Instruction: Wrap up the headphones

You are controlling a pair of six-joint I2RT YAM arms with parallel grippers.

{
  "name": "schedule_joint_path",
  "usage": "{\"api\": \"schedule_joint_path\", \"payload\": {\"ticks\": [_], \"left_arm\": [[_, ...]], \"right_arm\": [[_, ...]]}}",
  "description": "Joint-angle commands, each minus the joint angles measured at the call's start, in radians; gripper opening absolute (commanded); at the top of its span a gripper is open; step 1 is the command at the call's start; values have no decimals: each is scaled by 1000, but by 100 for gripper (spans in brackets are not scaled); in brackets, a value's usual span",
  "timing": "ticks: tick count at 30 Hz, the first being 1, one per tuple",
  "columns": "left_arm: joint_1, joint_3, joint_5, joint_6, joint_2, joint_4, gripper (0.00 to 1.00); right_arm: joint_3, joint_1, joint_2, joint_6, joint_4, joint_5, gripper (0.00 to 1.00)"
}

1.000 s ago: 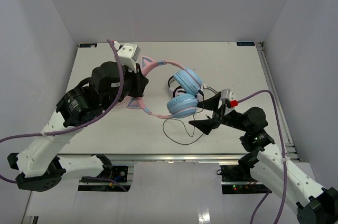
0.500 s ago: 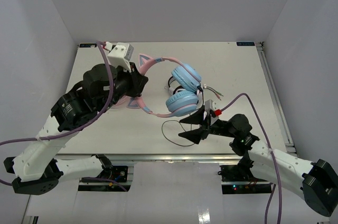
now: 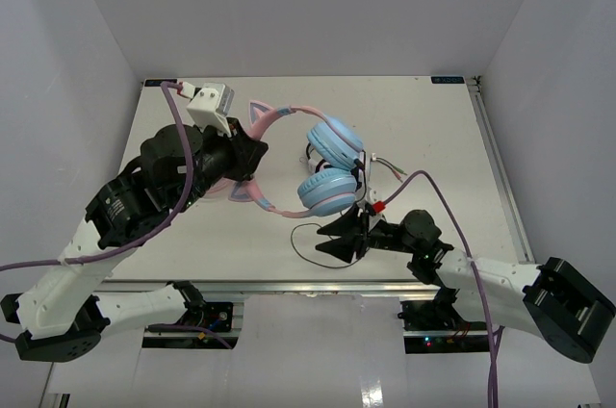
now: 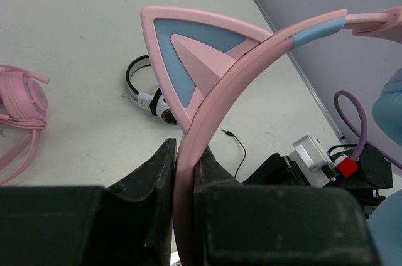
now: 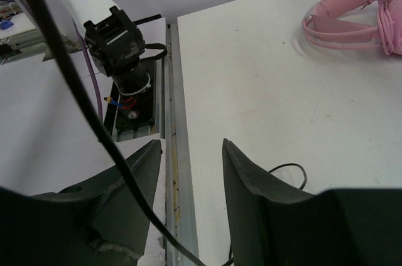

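Holding: the headphones (image 3: pixel 322 163) are being held over the middle of the desk (image 3: pixel 443 129), apparently lifted clear of it, by the left pincer (image 4: pixel 186 172), which is being pressed together on the headband (image 4: pixel 251 59) just below a cat ear (image 4: pixel 188 46).
Right pincer (image 3: pixel 339 235): it is being carried low, near the lower cup (image 3: pixel 327 191), with its fingers spread; nothing is being pinched, though the cable (image 5: pixel 69 84) is being seen crossing in front of one finger.
Risk, slipping: the headband is being gripped on a narrow, smooth curve, so the set could be twisted or dropped if the cable is being pulled hard.
Risk, snagging: slack cable is being left looped on the desk, and it could be caught on a finger or missed entirely, being so thin.
Risk, neighbours: the pink set (image 5: pixel 352 18) and the white-and-black set (image 4: pixel 151 93) are lying well apart, so tangling seems unlikely.
Materials: the headband is glossy pink plastic, rigid and arched; the cat ear is a flat triangle, pink with a blue inset; the cups are round, pale blue and smooth; the cable is dark, limp and wiry.
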Motion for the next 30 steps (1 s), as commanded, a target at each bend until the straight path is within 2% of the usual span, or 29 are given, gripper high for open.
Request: {"api": "schedule_joint_path", "payload": {"ticks": [1,7,9,11,12,15,18,26,30], "left_arm": [[-1,-33,56,-49,-48,109,0],[-1,-134,197,-64,-90,192,0],[-1,-150,299,-62,-107,222,0],[-1,-166,409,-58,-119,241,0],[-1,-170,484,-56,-122,250,0],[-1,-194,666,-59,-133,277,0],[-1,-223,770,-53,-137,286,0],[-1,-295,907,18,-129,263,0],[-1,-307,918,74,-108,206,0]], "right_arm": [[0,9,45,4,138,29,45],[9,10,82,12,175,31,28],[20,10,61,-4,131,43,21],[31,10,34,-21,84,70,9],[36,10,18,-32,55,83,8],[56,10,-40,-57,-25,120,8],[81,10,-65,-81,-78,151,8],[220,8,-73,-158,-281,232,8],[282,8,-85,-201,-401,304,8]]}}
